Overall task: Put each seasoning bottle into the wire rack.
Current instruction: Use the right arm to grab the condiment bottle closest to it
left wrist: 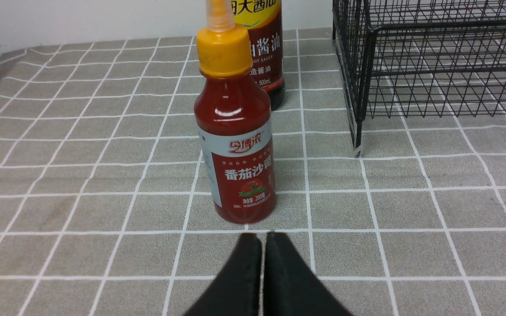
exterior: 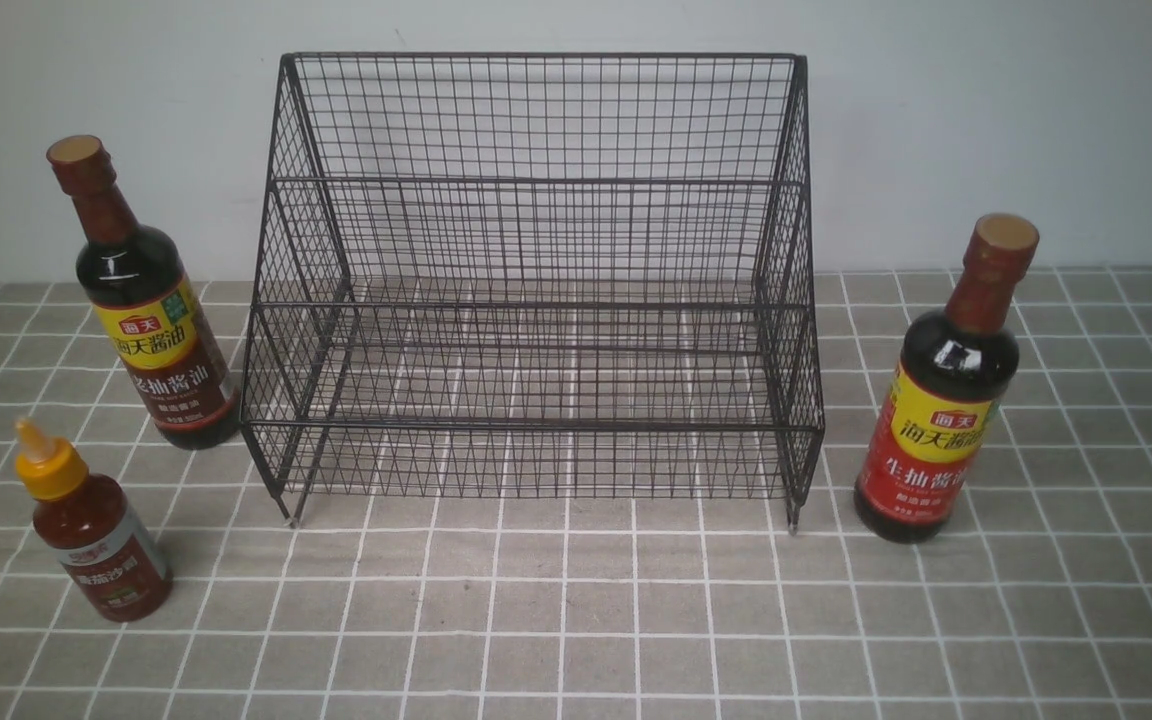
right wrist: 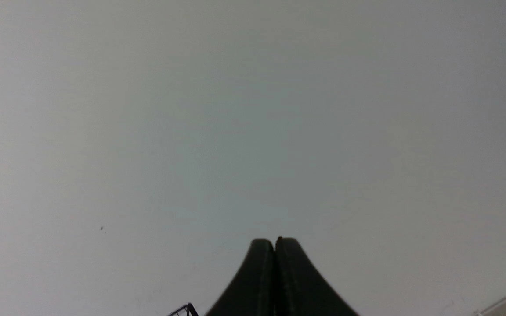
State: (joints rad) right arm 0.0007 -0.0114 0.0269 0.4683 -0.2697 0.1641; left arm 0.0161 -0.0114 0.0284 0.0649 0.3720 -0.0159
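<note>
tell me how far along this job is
Done: nothing, the black wire-mesh rack holds no bottle. In hand: nothing, left gripper and right gripper are shut. To go: the left tall dark soy-sauce bottle, the right tall dark soy-sauce bottle, the short red yellow-capped sauce bottle.

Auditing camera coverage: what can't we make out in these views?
- Left wrist view: soy bottle top cut by the frame edge, partly behind the red sauce bottle; rack cut off too.
- Right wrist view: almost all blank wall; only a rack corner, no bottles.
- Front view: label fine print too small to read.
</note>
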